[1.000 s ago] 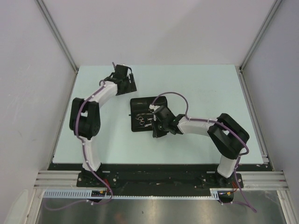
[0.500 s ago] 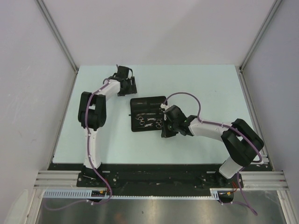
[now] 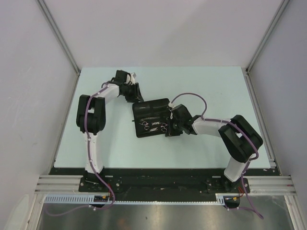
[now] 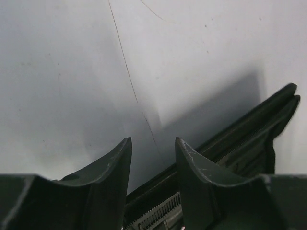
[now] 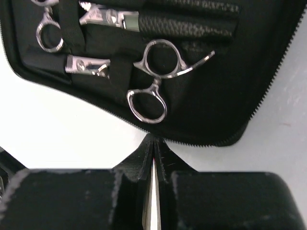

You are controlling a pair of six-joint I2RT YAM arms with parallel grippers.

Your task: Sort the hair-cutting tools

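Slim silver metal scissors with ring handles (image 5: 152,81) sit tucked in the flat black zippered fabric case (image 5: 240,72). A second pair of silver scissors (image 5: 48,33) is beside it, and a black textured handle, likely the comb (image 5: 187,24), lies above.

Right gripper (image 5: 153,140) is clenched on nothing, tips just off the zipper edge. Left gripper (image 4: 152,141) has its jaws apart at the case's far corner, not clamped.

Risks:
- Closed right tips would shove the case instead of picking.
- A left pinch could tilt the case and slide the scissors out.
- The thin rings are easy to miss.
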